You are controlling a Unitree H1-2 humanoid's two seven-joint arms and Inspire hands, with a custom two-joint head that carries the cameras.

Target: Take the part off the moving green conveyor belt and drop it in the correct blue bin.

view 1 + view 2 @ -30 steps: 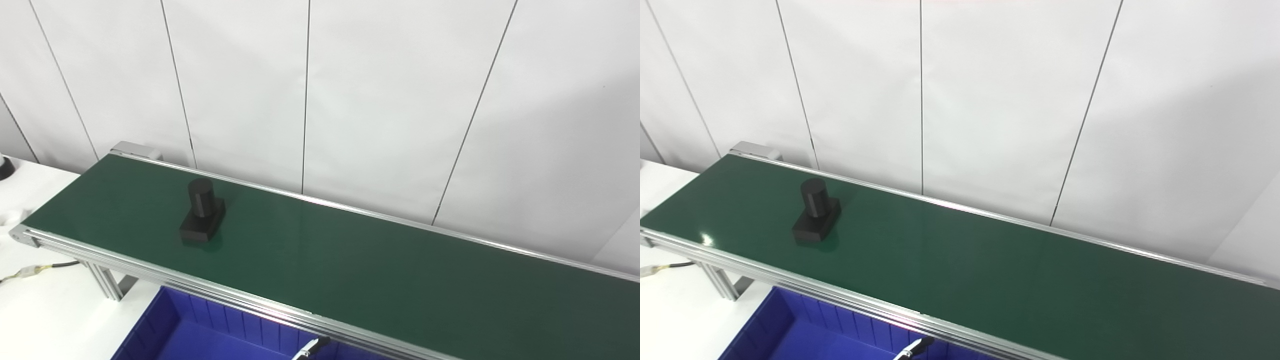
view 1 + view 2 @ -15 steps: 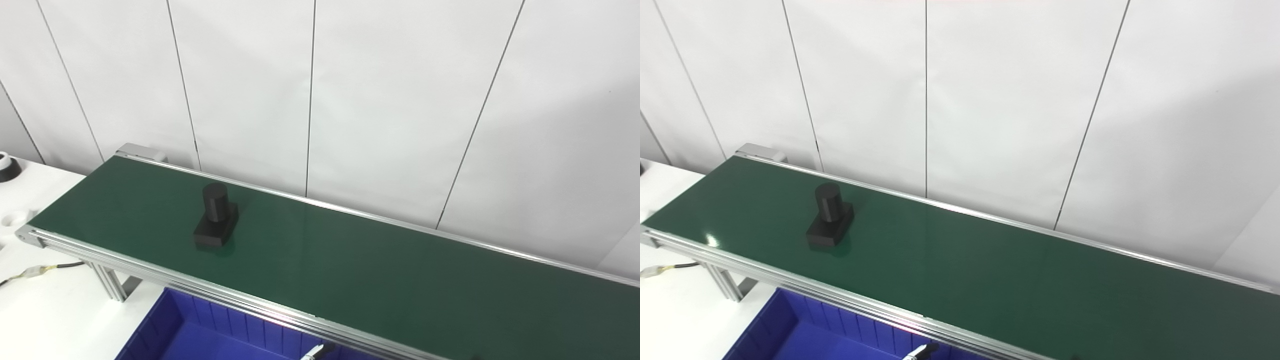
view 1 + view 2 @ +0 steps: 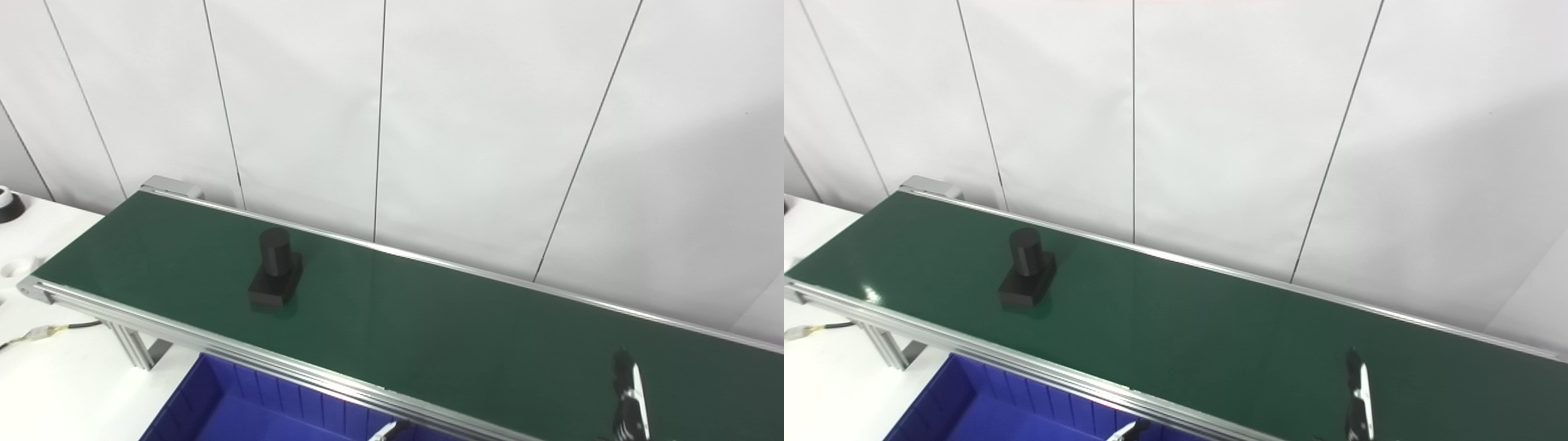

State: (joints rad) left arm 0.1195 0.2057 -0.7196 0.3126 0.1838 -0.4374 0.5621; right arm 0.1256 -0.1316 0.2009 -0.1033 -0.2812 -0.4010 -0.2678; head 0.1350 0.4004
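The black part [image 3: 275, 268], an upright cylinder on a flat block base, stands on the green conveyor belt [image 3: 459, 331] toward its left end. Nothing touches it. A blue bin [image 3: 245, 407] sits below the belt's near rail at the bottom left, only partly in view. Only a fingertip of my left hand [image 3: 384, 430] shows at the bottom edge, by the bin. A single upright finger of my right hand [image 3: 629, 398] rises over the belt at the lower right, far from the part. Neither hand shows enough to tell its state.
A white table lies at the left, with a cable [image 3: 43, 334] and a black-and-white ring [image 3: 6, 205] on it. White wall panels stand close behind the belt. An aluminium rail [image 3: 184, 334] runs along the belt's near edge.
The part has ridden the belt to the right. A finger of my right hand has come up into view at the lower right. The camera shifted slightly early on.
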